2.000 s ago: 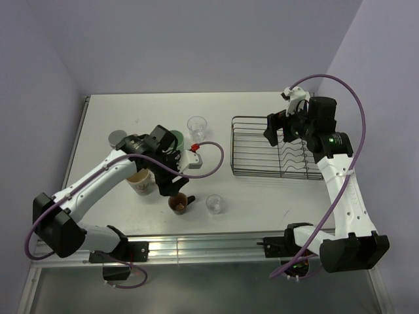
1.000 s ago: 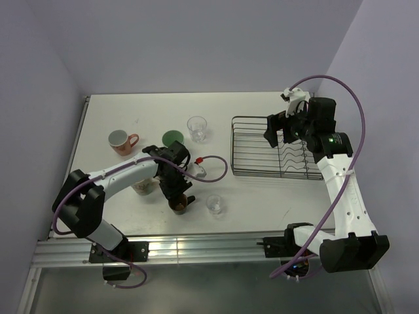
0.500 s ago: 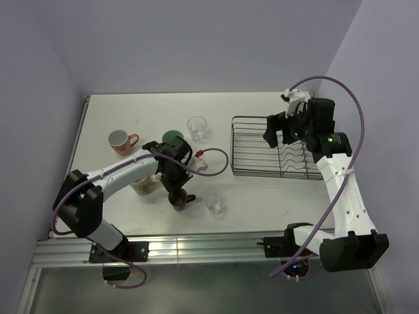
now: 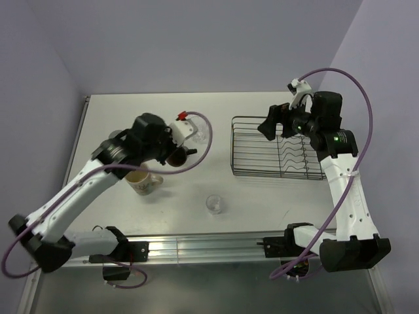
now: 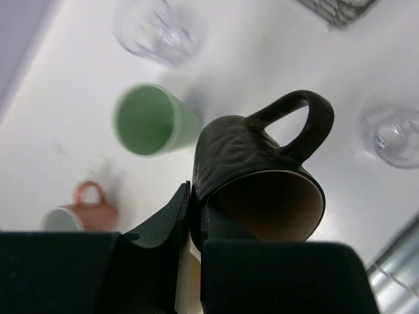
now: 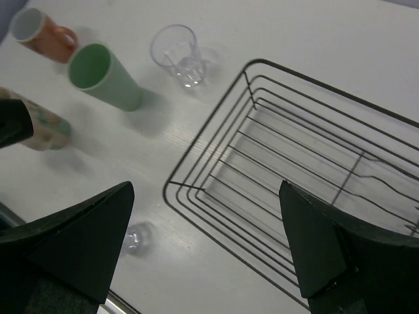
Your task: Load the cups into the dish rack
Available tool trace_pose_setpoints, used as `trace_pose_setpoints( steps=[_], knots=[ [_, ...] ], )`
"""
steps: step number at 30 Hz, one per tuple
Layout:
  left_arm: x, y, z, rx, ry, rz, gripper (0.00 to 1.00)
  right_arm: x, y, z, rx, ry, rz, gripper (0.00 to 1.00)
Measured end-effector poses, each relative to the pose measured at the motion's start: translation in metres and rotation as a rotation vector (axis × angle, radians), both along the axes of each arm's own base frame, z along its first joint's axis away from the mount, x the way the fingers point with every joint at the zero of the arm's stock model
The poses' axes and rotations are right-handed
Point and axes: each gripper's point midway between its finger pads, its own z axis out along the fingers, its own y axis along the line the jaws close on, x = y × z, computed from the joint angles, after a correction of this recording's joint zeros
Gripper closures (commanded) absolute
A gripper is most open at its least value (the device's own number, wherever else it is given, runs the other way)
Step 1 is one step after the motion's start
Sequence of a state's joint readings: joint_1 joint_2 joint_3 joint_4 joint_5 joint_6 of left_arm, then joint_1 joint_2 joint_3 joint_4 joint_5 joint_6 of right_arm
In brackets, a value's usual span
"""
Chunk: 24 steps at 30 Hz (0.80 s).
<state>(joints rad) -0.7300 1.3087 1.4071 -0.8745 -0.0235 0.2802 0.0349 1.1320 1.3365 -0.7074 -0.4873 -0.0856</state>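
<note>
- Saw small dark brown cup (image 5: 262, 176) up off the tabletop, where it sat a second back. Left arm had swung from lower centre toward the middle of the top view.
- Found left gripper (image 5: 196, 203) clamped together on the cup's wall at the rim. Handle pointed away, toward upper right of the wrist view.
- Logged cup hanging tilted, mouth toward the wrist camera, just above cream patterned mug (image 4: 141, 182) and well apart from dish rack (image 4: 262, 174) at centre right.
- Found right gripper (image 4: 275, 127) with jaws wide apart, holding nothing, hovering over the rack's upper left corner.
- Counted on the table: green tumbler (image 5: 147, 120), pinkish mug (image 5: 85, 206), two clear glasses (image 4: 214, 204). None in the rack yet.
- Judged cup rigid, light, breakable, probably slick-glazed. Rim pinch likely adequate but prone to pivoting, so carry slow and set down gently on the wires.
</note>
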Motion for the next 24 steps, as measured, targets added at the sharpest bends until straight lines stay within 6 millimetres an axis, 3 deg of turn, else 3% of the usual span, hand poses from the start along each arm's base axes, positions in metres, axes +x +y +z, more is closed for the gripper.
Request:
trace_pose_setpoints(
  steps=[7, 10, 14, 18, 24],
  knots=[
    [-0.019, 0.044, 0.094, -0.176, -0.54, -0.036, 1.0, -0.017, 0.041, 0.031, 0.196, 0.027, 0.19, 0.0],
    [-0.02, 0.049, 0.126, -0.209, -0.741, -0.068, 1.0, -0.024, 0.06, 0.036, 0.32, 0.097, 0.276, 0.0],
    [-0.019, 0.048, 0.137, -0.195, -0.926, -0.113, 1.0, -0.026, 0.079, 0.041, 0.484, 0.192, 0.34, 0.0],
    [-0.022, 0.043, 0.132, -0.164, -1.082, -0.186, 1.0, -0.03, 0.096, 0.046, 0.626, 0.265, 0.39, 0.0],
    [-0.036, 0.033, 0.139, -0.126, -1.322, -0.292, 1.0, -0.051, 0.134, 0.052, 0.759, 0.371, 0.516, 0.01]
  ],
)
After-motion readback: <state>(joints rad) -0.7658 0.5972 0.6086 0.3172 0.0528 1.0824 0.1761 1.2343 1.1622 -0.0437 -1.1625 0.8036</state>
